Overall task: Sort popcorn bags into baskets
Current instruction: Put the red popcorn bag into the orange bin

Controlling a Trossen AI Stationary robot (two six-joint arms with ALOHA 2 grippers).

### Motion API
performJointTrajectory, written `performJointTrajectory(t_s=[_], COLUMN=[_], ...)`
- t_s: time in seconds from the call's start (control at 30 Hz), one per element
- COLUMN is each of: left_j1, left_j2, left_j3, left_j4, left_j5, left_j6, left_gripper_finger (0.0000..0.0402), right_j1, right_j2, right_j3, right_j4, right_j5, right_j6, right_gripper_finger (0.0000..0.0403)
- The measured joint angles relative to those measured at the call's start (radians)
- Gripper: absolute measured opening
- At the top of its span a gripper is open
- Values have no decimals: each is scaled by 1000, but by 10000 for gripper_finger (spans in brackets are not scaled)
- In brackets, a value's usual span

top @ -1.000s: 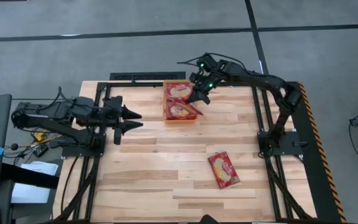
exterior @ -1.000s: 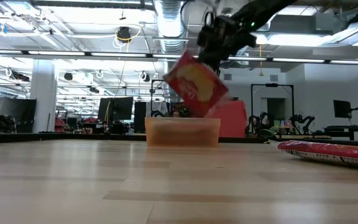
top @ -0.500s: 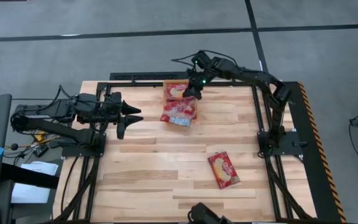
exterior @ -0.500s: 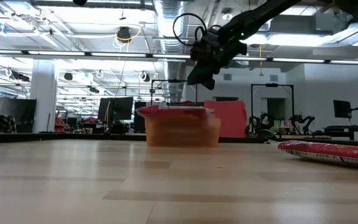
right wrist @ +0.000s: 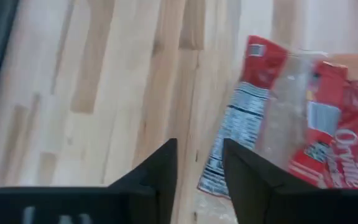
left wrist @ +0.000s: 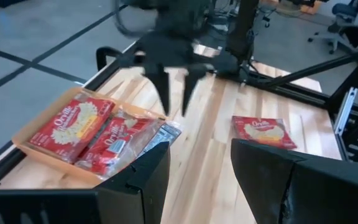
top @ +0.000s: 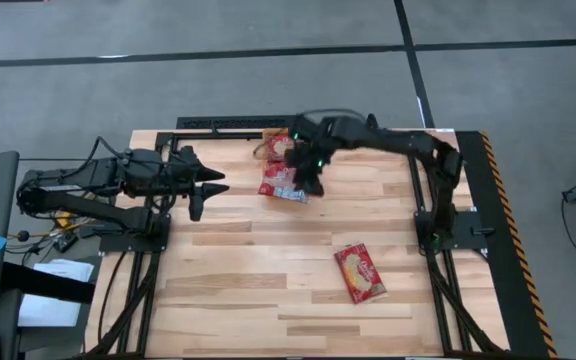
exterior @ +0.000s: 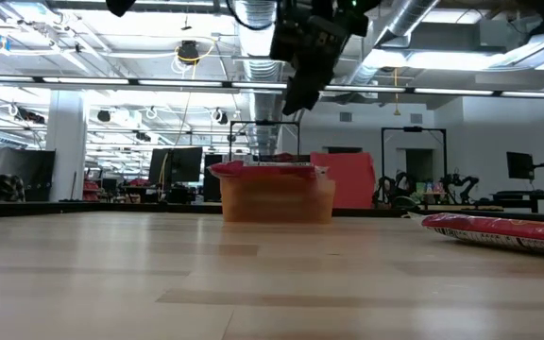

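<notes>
A red popcorn bag (top: 286, 180) lies flat across the top of the orange basket (top: 266, 150), its grey-white back partly showing and its near end overhanging the basket's near rim. In the left wrist view it (left wrist: 120, 142) rests beside another bag (left wrist: 73, 121) lying inside the basket (left wrist: 23, 135). A third bag (top: 359, 272) lies flat on the table toward the near right. My right gripper (top: 309, 180) hovers open above the overhanging bag, touching nothing. My left gripper (top: 216, 187) waits open at the table's left side.
The basket (exterior: 277, 200) stands near the far edge at mid-table, with the bag (exterior: 263, 168) capping it. The loose bag (exterior: 503, 229) lies off to the right. Bare wood runs between the arms and along the near edge. Black frame rails border the table.
My right gripper has let go of the bag that it held tilted above the basket. The bag has dropped flat onto the basket, its near end sticking out past the rim. The gripper has then swung toward the near edge, over that end.
</notes>
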Motion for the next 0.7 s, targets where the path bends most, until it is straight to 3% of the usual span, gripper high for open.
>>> performJointTrajectory(t_s=[0.2,0.43,0.53,0.7], left_j1=[0,0,0,0], left_j2=[0,0,0,0], left_j3=[0,0,0,0], left_j4=[-24,-78,-98,-98], left_j5=[0,1,1,0], left_j6=[9,-38,-50,-53], left_gripper_finger=[162,162,162,162], right_j1=[118,116,114,79], right_j2=[22,95,136,174], right_j3=[-33,-42,-45,-42], right_j4=[38,18,20,17], right_j5=[30,46,62,113], right_j6=[5,60,64,115], right_gripper_finger=[76,13,8,31])
